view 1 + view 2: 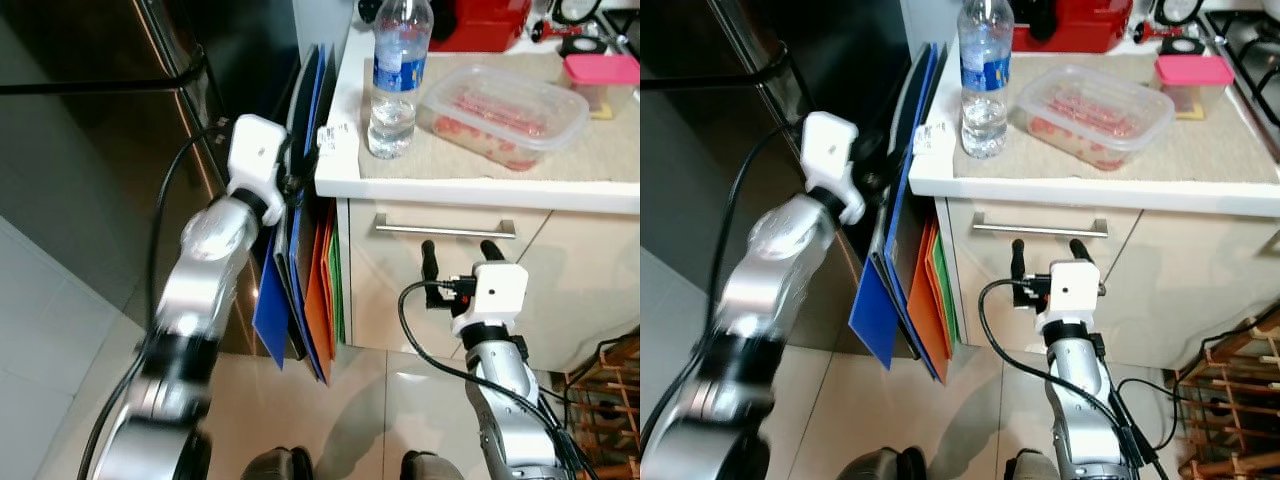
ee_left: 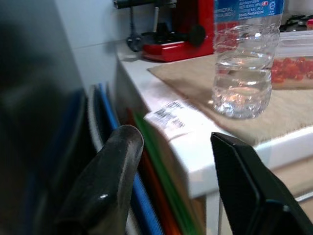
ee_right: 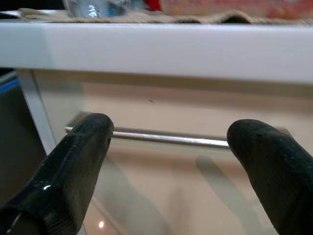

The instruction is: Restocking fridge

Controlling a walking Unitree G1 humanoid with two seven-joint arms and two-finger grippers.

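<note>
- I have the left gripper (image 2: 176, 191) raised beside the corner of the white counter (image 1: 470, 180), its two black fingers (image 2: 105, 191) spread wide with nothing between them; in the left wrist view the counter's corner, with a barcode sticker (image 2: 167, 117) on it, lies just beyond the gap.
- The water bottle (image 1: 398, 75) stands upright on a beige mat (image 1: 560, 150) near that counter corner, a little water in its base, blue label around its middle; the left gripper is near it but not touching.
- Just beside the bottle on the same mat sits a clear lidded container (image 1: 503, 112) with red and pale food inside.
- Behind it, a smaller tub with a pink lid (image 1: 600, 72); at the back of the counter, a red appliance (image 1: 482, 22).
- My right gripper (image 1: 460, 258) is held low in front of the drawer below the counter, fingers pointing forward, spread apart and holding nothing; in the right wrist view the metal drawer handle (image 3: 168, 138) runs across behind the two fingertips (image 3: 85, 147).
- Blue, orange and green boards (image 1: 305, 270) stand on edge in the gap between the counter cabinet and the dark steel fridge (image 1: 90, 150).
- The fridge door is closed, its long handle (image 1: 175, 60) running sideways across it.
</note>
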